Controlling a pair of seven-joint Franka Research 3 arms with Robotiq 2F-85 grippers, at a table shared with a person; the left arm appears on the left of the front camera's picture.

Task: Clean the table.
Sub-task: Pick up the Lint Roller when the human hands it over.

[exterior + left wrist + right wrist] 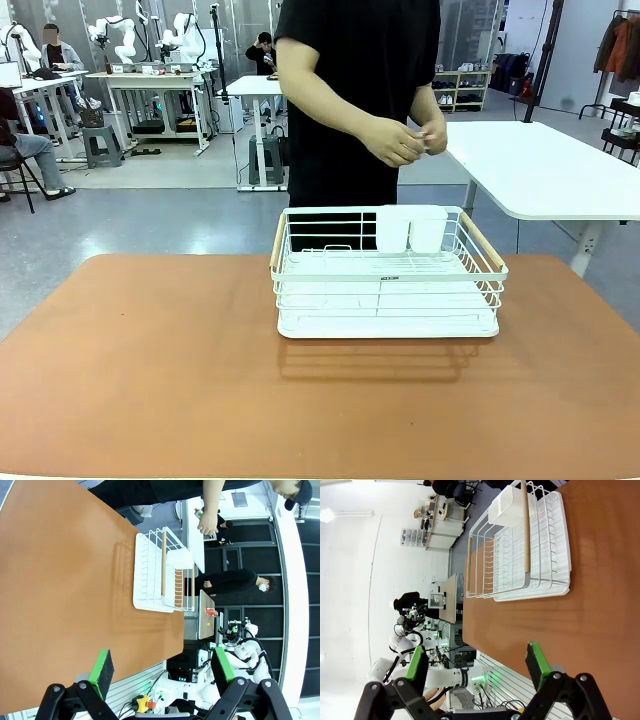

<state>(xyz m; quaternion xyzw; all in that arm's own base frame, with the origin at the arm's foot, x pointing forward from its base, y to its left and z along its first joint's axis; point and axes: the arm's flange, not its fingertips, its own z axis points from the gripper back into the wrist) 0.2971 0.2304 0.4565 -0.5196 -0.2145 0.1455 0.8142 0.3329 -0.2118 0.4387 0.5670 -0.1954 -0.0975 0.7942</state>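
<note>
1. The room is a large workshop with a grey floor [150,215], workbenches and seated people at the far left, shelves along the back wall, and clothes hanging at the far right.
2. The surface [150,380] is a wide terracotta top with rounded corners. It spans the whole near half of the front view and is bare all around the rack; its matte top carries the rack's shadow on the near side.
3. A white table [545,170] on metal legs stands behind the surface to the right, apart from it.
4. A person [350,100] in a black top stands at the far edge, just behind the rack. Both hands [405,140] are together at waist height around something small that is too small to make out.
5. The rack [388,295] is white wire with a white tray under it and a wooden handle at each end. It sits flat on the surface near the far edge, a little right of the middle.
6. A white holder [410,228] hangs inside the rack's far rim, upright.
7. The left gripper [162,672] hovers above the surface's near edge, its jaws spread wide with nothing between the green pads [104,667].
8. The right gripper [476,667] is likewise wide open and empty, well apart from the rack.
</note>
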